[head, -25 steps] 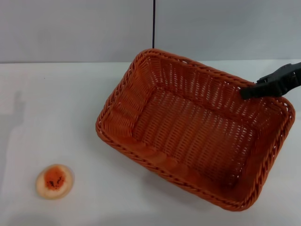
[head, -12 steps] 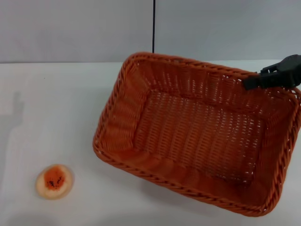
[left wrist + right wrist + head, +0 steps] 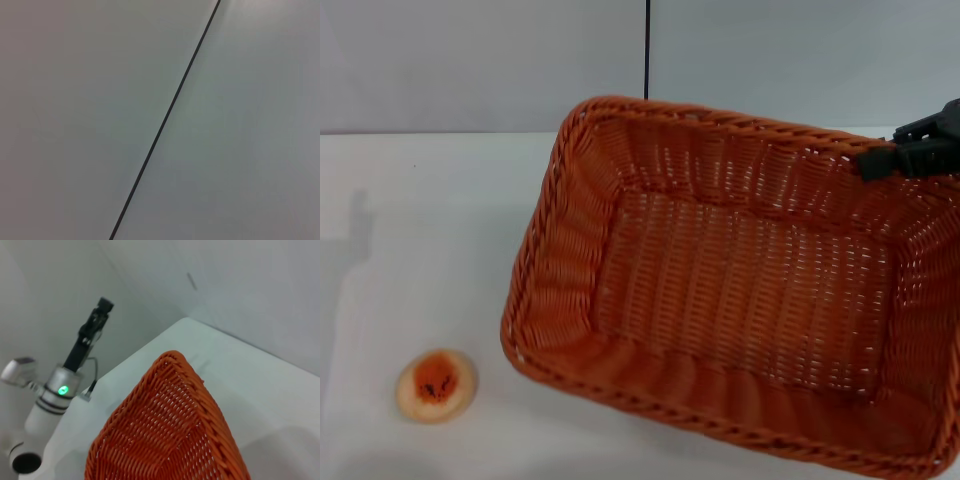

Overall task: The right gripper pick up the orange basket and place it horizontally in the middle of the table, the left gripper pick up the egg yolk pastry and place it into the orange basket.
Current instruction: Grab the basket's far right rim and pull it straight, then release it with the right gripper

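Orange basket (image 3: 740,290) tilted above the table (image 3: 410,240), right hand (image 3: 890,160) clamped on its far rim, left hand (image 3: 102,307) raised, grip unclear

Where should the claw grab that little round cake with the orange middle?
Probably from straight above, pinching opposite sides of its cream rim. The small round cream pastry with an orange speckled centre lies flat and low on the white table, with bare surface all around it, and being round, any pair of sides should do.
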`<action>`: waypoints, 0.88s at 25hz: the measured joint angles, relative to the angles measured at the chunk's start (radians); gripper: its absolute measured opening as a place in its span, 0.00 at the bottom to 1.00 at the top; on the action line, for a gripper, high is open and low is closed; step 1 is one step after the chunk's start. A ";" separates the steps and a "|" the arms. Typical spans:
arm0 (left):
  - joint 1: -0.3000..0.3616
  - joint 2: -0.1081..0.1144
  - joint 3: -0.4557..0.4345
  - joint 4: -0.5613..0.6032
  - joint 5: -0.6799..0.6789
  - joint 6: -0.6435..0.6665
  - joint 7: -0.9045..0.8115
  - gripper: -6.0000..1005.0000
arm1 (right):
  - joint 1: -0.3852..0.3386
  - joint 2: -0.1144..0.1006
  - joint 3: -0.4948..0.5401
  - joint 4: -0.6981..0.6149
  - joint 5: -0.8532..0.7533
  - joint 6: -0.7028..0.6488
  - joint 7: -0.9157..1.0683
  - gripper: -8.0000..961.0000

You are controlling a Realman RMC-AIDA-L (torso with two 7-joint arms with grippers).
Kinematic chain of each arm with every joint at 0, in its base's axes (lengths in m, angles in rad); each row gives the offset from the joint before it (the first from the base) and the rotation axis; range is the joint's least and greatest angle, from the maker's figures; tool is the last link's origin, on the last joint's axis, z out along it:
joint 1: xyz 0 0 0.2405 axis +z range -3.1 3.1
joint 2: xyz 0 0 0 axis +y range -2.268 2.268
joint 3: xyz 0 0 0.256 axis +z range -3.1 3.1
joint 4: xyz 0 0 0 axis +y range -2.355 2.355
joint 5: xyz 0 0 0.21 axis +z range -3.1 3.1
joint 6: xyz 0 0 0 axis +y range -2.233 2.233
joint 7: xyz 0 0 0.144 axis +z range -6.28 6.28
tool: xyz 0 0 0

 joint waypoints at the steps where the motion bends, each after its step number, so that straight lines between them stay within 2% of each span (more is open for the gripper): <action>1: -0.001 0.000 0.000 0.000 0.000 0.000 0.000 0.62 | 0.005 -0.003 -0.002 0.000 0.000 -0.009 -0.011 0.18; 8: -0.008 0.000 0.000 0.000 0.000 -0.002 0.000 0.62 | 0.040 -0.011 -0.027 0.011 -0.006 -0.060 -0.136 0.18; 14: -0.009 0.000 0.005 0.000 0.000 -0.002 0.000 0.61 | 0.073 0.004 -0.094 0.076 -0.008 -0.039 -0.222 0.18; 22: 0.001 -0.003 0.007 -0.012 0.000 -0.002 0.000 0.61 | 0.086 0.015 -0.105 0.141 -0.020 0.033 -0.275 0.18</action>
